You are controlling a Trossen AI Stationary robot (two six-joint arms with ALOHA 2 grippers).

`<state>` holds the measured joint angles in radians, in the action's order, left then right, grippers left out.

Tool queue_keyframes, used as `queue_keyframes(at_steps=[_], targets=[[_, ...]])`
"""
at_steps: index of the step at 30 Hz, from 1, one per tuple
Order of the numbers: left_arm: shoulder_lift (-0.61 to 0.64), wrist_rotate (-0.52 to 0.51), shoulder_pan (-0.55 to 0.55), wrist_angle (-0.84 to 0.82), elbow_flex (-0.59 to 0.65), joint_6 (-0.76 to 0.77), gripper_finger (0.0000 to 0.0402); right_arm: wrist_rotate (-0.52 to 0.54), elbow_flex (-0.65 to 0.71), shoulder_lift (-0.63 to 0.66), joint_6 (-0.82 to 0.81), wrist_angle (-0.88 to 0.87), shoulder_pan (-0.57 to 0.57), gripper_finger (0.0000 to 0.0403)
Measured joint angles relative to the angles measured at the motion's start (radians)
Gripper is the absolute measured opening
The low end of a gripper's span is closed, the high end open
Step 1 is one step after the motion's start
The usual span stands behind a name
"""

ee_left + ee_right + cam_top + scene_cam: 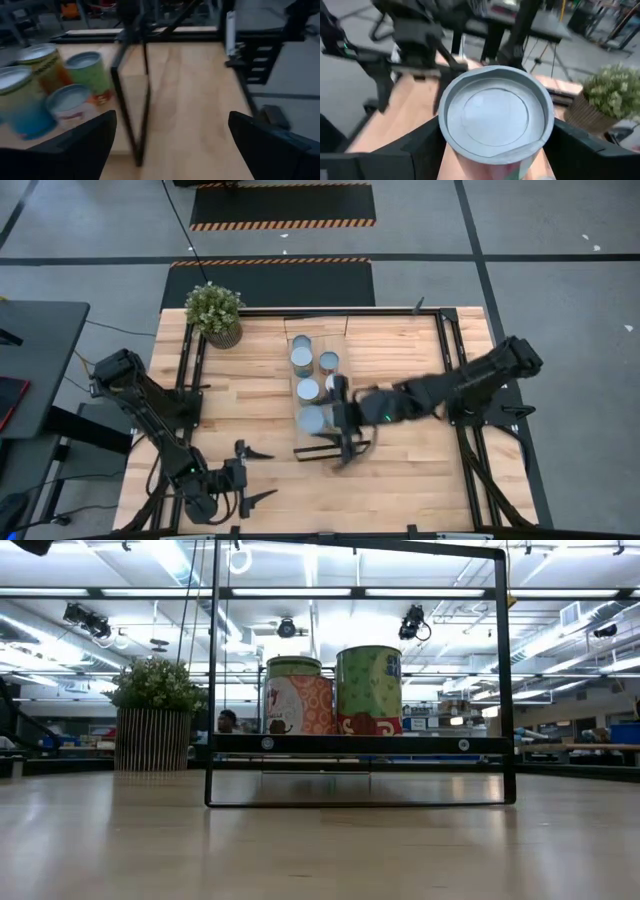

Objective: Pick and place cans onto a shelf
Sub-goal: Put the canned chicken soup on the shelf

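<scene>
Several cans stand on the light-wood shelf (318, 330) in the middle of the table, among them one with a silvery top (308, 389), an orange-white one (298, 700) and a green one (368, 690). My right gripper (324, 420) reaches in from the table's right and is shut on another can (312, 419) over the shelf's near end. That can does not show in the low view. My left gripper (268, 473) is open and empty near the table's front left, facing the shelf's black end frame (131, 100). My right gripper pinches the can's round side wall (451, 150) between its two fingers, one on each side, just below the silvery top (495, 117). The fingers (415, 147) come from the table's right. The can stands upright in the hold; its lower part is hidden.
A potted green plant (215, 312) stands at the table's far left corner. Black frame rails (190, 370) run along the table's left and right sides. Bare tabletop (410, 470) lies near and right of the shelf.
</scene>
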<state>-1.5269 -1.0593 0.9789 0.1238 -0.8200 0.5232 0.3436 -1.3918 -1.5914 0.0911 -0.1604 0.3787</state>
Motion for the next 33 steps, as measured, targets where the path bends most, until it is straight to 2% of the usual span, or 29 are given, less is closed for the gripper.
queue_keyframes(at_steps=[6, 9, 13, 17, 23, 28, 33], targets=[[0.069, -0.038, -0.057, -0.245, 0.000, 0.043, 0.0389, -0.257, 0.060, -0.015, 0.043, 0.012, -0.163, 0.0295], [0.099, -0.040, -0.101, -0.353, 0.000, 0.049, 0.0389, -0.325, 0.101, -0.020, 0.059, 0.054, -0.226, 0.0295], [0.129, 0.012, -0.167, -0.473, 0.002, 0.053, 0.0389, -0.434, 0.145, -0.028, 0.076, 0.116, -0.290, 0.0295], [0.154, 0.073, -0.226, -0.497, 0.016, 0.029, 0.0389, -0.541, 0.167, -0.027, 0.082, 0.123, -0.335, 0.0295], [0.192, 0.136, -0.294, -0.349, 0.161, -0.004, 0.0389, -0.603, 0.226, -0.027, 0.088, 0.178, -0.356, 0.0295], [0.202, 0.285, -0.362, -0.052, 0.293, -0.096, 0.0389, -0.617, 0.283, -0.027, 0.076, 0.249, -0.356, 0.0295], [0.202, 0.411, -0.449, 0.132, 0.313, -0.259, 0.0389, -0.598, 0.283, -0.027, 0.051, 0.286, -0.356, 0.0295]])
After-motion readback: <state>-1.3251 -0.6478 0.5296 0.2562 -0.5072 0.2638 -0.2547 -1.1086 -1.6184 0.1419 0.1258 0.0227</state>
